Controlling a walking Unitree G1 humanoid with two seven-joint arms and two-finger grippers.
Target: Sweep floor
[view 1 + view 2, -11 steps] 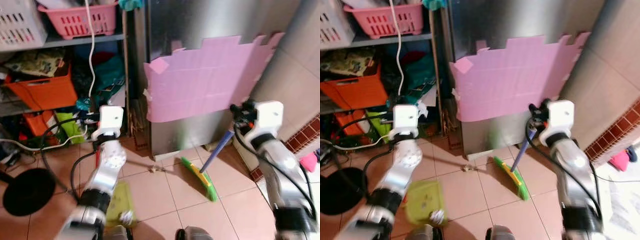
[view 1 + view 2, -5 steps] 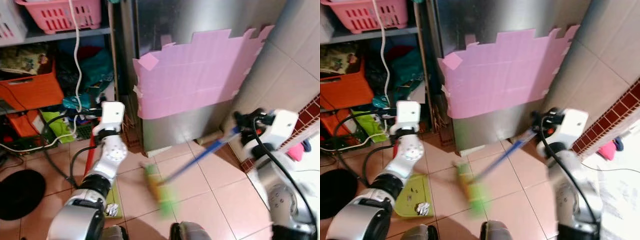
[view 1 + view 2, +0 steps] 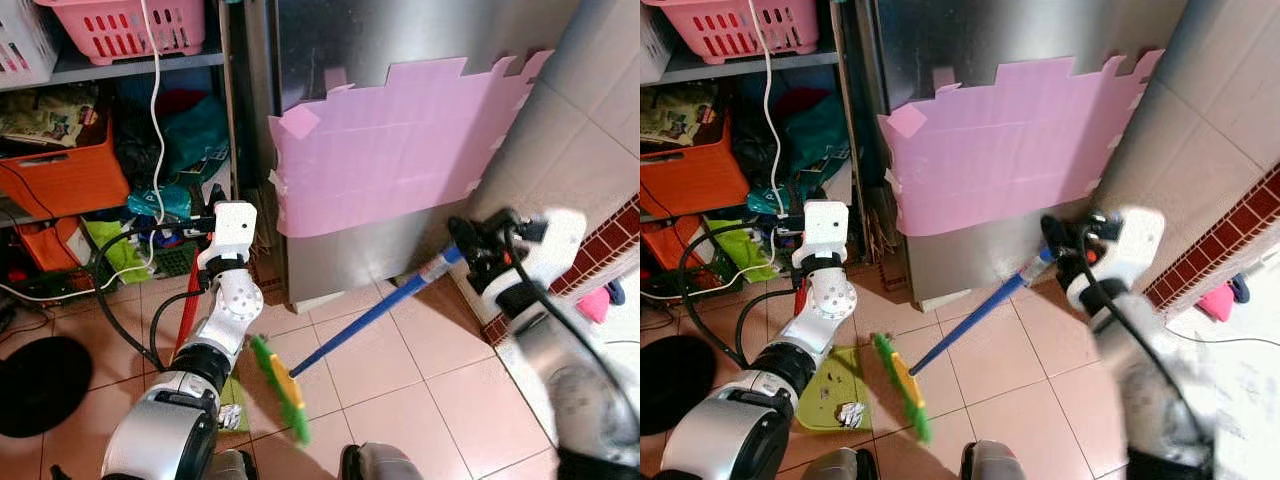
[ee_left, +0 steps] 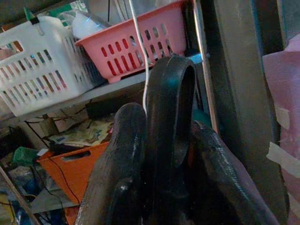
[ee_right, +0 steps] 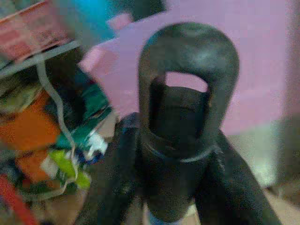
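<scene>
My right gripper (image 3: 470,246) is shut on the top end of a broom; its black looped cap (image 5: 187,75) sits between the fingers (image 5: 117,183). The blue handle (image 3: 370,315) slants down to the left to the green and yellow broom head (image 3: 280,392), blurred, on the tiles. The head lies right beside a green dustpan (image 3: 828,385) holding a crumpled scrap of paper (image 3: 848,413). My left gripper (image 3: 200,235) is shut on the looped black top (image 4: 171,108) of the dustpan's red handle (image 3: 188,318), which stands nearly upright.
A steel cabinet (image 3: 400,40) with a pink sheet (image 3: 400,150) taped on stands straight ahead. On the left, shelves hold a pink basket (image 3: 120,35) and an orange bin (image 3: 70,175). Cables and a black round base (image 3: 40,385) lie on the floor at the left. A tiled wall (image 3: 590,150) closes the right.
The broom head has swept across the tiles from the right, in front of the cabinet, leftwards to the dustpan's edge. The camera has also shifted a little.
</scene>
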